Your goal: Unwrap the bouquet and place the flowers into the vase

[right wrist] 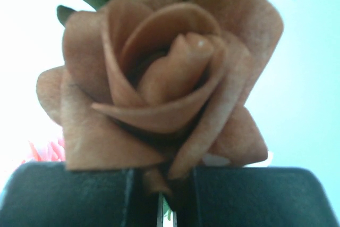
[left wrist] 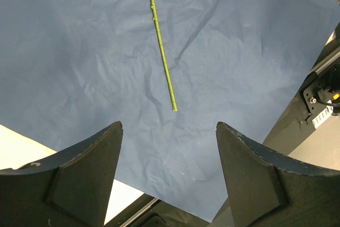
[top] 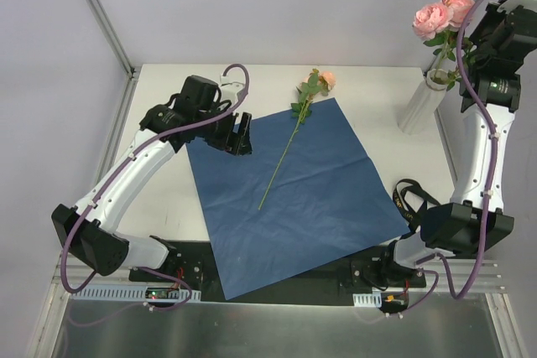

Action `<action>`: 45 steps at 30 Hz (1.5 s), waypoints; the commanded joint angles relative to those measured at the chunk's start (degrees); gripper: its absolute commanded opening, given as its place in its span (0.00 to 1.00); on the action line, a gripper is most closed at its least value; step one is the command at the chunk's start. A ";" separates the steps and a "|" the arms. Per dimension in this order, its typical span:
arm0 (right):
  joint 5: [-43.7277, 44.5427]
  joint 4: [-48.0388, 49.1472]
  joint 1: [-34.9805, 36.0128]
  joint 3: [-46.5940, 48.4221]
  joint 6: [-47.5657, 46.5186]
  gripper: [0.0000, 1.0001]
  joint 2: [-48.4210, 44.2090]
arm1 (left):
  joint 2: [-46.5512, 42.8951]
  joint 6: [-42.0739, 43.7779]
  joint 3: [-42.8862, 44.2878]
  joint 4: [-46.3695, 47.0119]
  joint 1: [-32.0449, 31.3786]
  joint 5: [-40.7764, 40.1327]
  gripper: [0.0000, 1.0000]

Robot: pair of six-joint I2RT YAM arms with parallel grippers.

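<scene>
The blue paper (top: pixel 294 199) lies flat and unwrapped on the table. One flower (top: pixel 289 136) with a peach bloom lies on it, stem (left wrist: pixel 161 46) pointing toward my left gripper (left wrist: pixel 169 126). That gripper (top: pixel 239 136) hovers open over the paper's left part, nothing between its fingers. The whitish vase (top: pixel 419 105) stands at the far right with pink roses (top: pixel 436 16) in it. My right gripper (top: pixel 470 39) is up beside those blooms. In the right wrist view it is shut (right wrist: pixel 160 184) with a rose (right wrist: pixel 159 89) right at its fingertips, a lower petal caught in the seam.
A black ribbon (top: pixel 411 199) lies on the table by the paper's right edge, near the right arm's base. The black mounting plate (top: pixel 277 278) runs along the near edge under the paper's corner. White walls enclose the table behind.
</scene>
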 commanded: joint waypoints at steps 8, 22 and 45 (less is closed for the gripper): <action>-3.78 9.03 -0.59 -0.48 1.20 0.00 3.12 | 0.68 -2.39 0.88 0.86 2.12 1.76 0.71; -5.98 15.36 -0.77 -13.14 0.32 0.00 2.60 | -1.16 -3.45 -0.09 0.77 2.91 0.88 0.71; -5.62 11.85 -2.70 -1.01 -0.65 0.00 4.53 | -3.10 -4.77 -1.67 1.65 3.09 -0.09 0.71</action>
